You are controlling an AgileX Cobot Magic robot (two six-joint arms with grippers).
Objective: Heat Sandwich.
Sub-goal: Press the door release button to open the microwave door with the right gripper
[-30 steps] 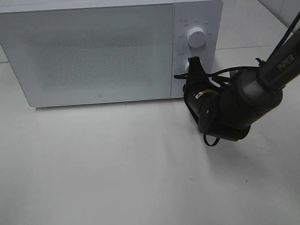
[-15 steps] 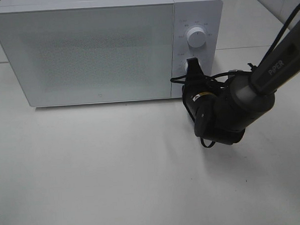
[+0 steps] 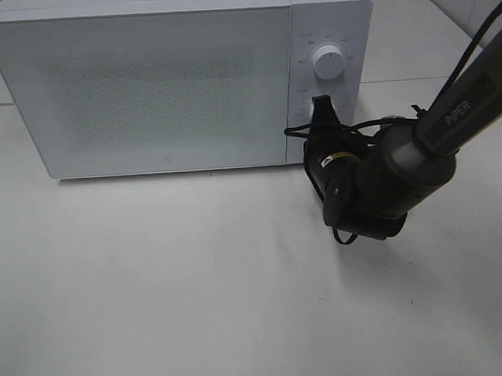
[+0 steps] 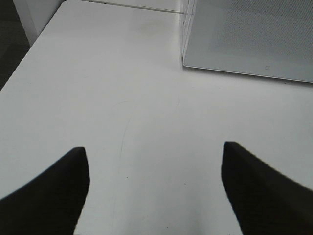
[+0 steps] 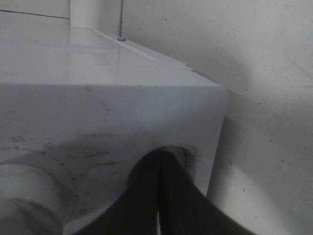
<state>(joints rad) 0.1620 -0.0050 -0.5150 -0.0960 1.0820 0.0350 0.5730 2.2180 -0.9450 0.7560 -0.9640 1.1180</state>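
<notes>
Exterior high view: a white box-shaped microwave oven (image 3: 146,84) stands at the far side of the white tabletop (image 3: 155,284) with its speckled door closed. The sandwich appears in no view; judging by the shut door it may be inside, but that cannot be told. The right tool (image 3: 322,108) is clenched with nothing between its jaws. Its tip lies on the small lower white door-release button of the control panel, below the round upper white dial (image 3: 328,63). The tool's long axis points from near to far, straight at the panel, so the button lies directly ahead of the tip. The right wrist view shows the closed tip against the panel. The left tool (image 4: 154,147) is released wide over bare tabletop, off the oven's near left corner, well apart from the dial and button. Opening the door therefore looks like the right arm's job.
</notes>
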